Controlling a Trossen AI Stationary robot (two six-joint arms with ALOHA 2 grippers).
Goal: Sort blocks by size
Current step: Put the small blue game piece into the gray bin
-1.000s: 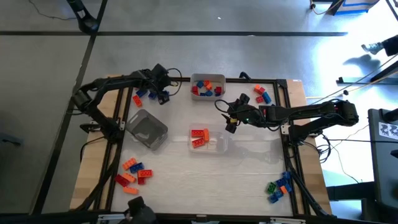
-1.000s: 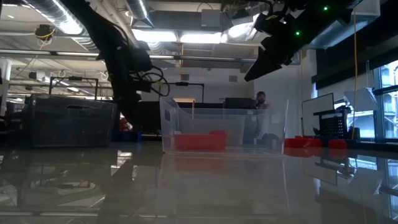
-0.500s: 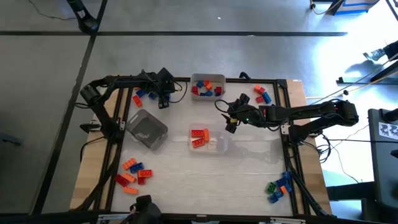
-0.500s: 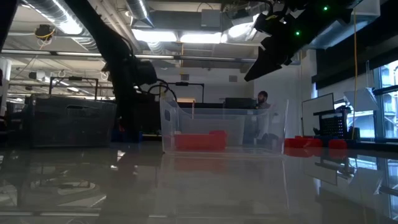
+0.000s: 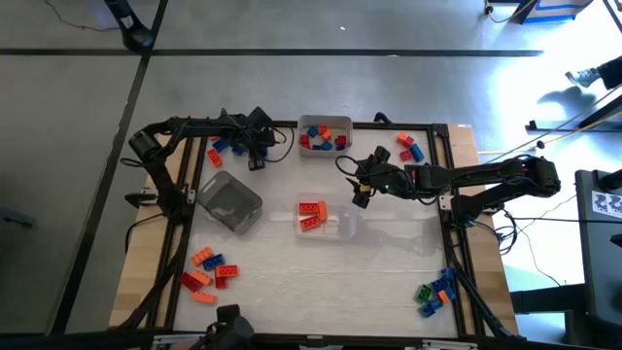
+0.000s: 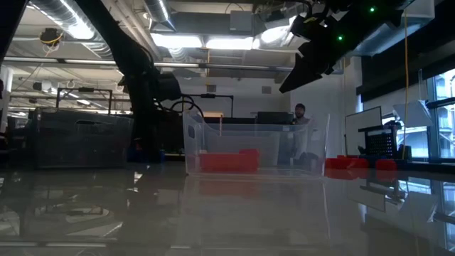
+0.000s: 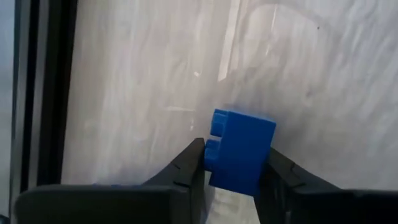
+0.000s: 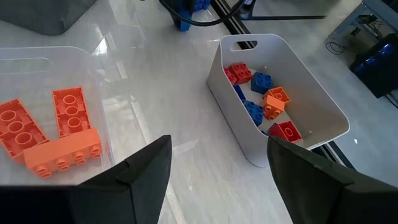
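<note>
My left gripper [image 5: 255, 161] is down at the table's far left, beside a pile of blue and orange blocks [image 5: 216, 151]. It is shut on a small blue block [image 7: 242, 149]. My right gripper [image 5: 362, 191] hangs open above the table's middle, between the white bin [image 5: 326, 136] of small blocks and the clear tray [image 5: 327, 220] of orange blocks [image 8: 59, 134]. Nothing is between its fingers [image 8: 149, 171]. In the low view it [image 6: 313, 64] stays high above the clear tray [image 6: 256, 146]. My left gripper pinches the blue block between its two fingers, one on each of two opposite sides [image 7: 212, 165]. The fingers come from above, slanting steeply down. The block sits at the tabletop; whether it rests there or is just clear, I cannot tell.
A grey see-through container [image 5: 230, 202] lies at the left of the middle. More block piles lie at the near left [image 5: 206, 272], the near right [image 5: 435, 292] and the far right [image 5: 408, 148]. A black frame rail [image 7: 43, 93] runs close beside the left gripper.
My left gripper has gone down to the tabletop at the far-left pile and has rolled a little about its own pointing line. My right gripper has kept still.
</note>
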